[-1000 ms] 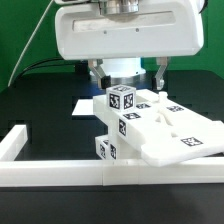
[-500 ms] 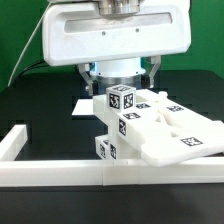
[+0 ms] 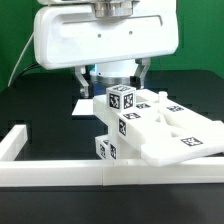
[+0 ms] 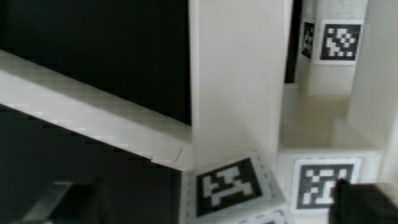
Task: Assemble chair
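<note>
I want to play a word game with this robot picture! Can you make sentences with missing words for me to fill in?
1. The table under everything is coloured ___.
2. The chair pieces with square tags are all coloured ___.
3. The gripper hangs ___ the chair pieces, holding nothing.
4. Its jaws stand ___.

Missing words: black; white; above; open.

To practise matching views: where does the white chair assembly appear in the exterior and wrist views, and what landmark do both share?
Exterior view: the chair assembly stands from the centre toward the exterior view's right, by the border rail.
Wrist view: the chair assembly fills much of the picture, close up.
Shared landmark: the black table.
</note>
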